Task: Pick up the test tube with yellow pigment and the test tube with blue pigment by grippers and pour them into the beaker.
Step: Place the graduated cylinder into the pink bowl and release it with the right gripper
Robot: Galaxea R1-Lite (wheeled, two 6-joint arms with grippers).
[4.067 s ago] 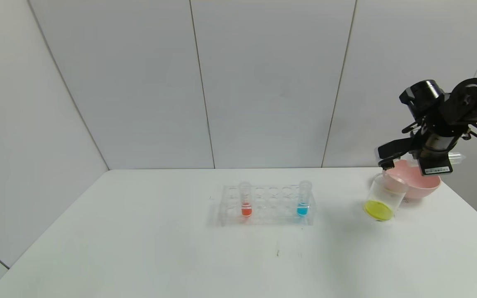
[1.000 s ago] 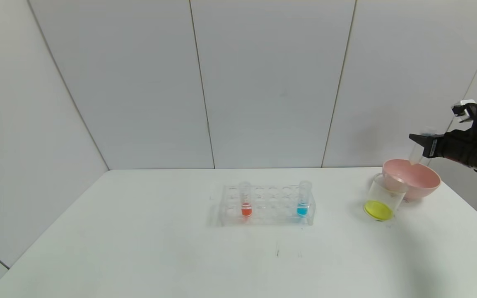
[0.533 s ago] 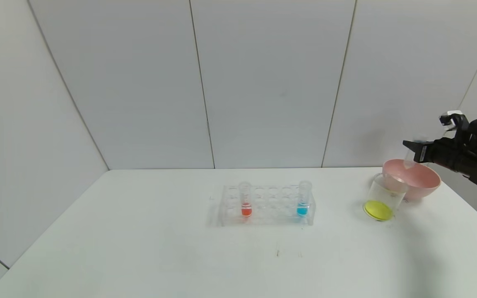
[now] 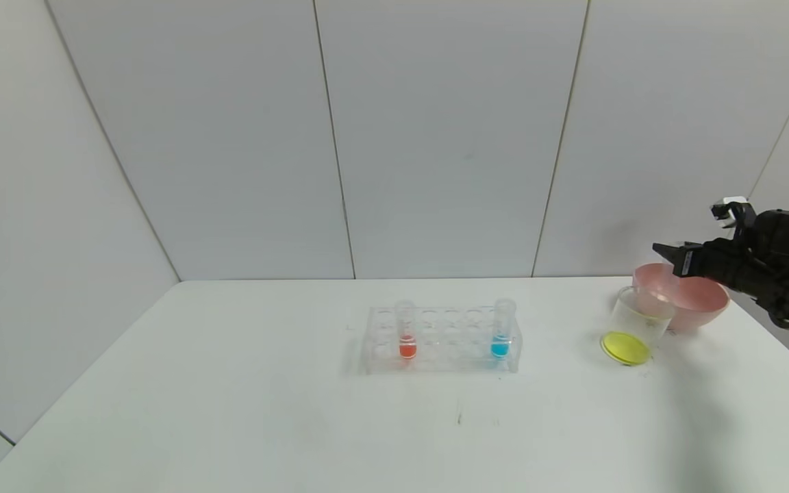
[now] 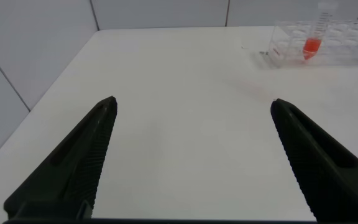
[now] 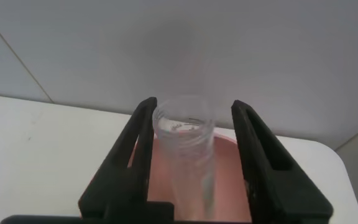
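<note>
The beaker (image 4: 634, 329) stands right of centre with yellow liquid in its bottom. The test tube with blue pigment (image 4: 502, 335) stands upright at the right end of the clear rack (image 4: 442, 342). My right gripper (image 4: 668, 257) hovers over the pink bowl. In the right wrist view an empty clear tube (image 6: 188, 149) stands between its fingers. The tube touches one finger (image 6: 138, 143), and a gap separates it from the other. No tube holding yellow liquid is in view. My left gripper (image 5: 191, 106) is open and empty, low over the table's left part, out of the head view.
A tube with orange-red liquid (image 4: 406, 335) stands at the rack's left end and also shows in the left wrist view (image 5: 314, 37). The pink bowl (image 4: 699, 308) sits just behind and right of the beaker, near the table's right edge.
My right gripper has come down and to the left with the empty tube, from above the bowl to just over its rim. Its fingers now stand wider than the tube.
</note>
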